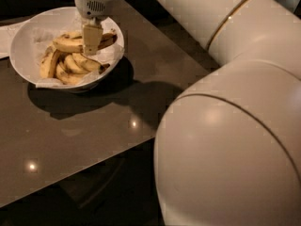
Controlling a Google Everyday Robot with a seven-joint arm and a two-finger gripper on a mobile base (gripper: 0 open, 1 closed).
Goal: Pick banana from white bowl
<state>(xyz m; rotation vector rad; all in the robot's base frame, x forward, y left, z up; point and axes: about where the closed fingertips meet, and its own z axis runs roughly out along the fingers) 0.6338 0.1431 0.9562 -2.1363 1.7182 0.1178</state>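
The white bowl [23,41] stands at the table's far left, lined with crumpled white paper and holding several yellow bananas. The banana [68,43], long and speckled with a dark tip pointing right, lies across the top of the pile. My gripper [91,40] reaches straight down into the bowl from above. Its fingers [92,34] are closed over the middle of the banana, which sticks out on both sides. The banana now sits slightly above the other bananas [70,65].
The bowl stands on a glossy dark table [94,126] whose front edge runs diagonally at the lower left. My large white arm [225,140] fills the right half of the view. White paper [7,32] lies at the far left edge.
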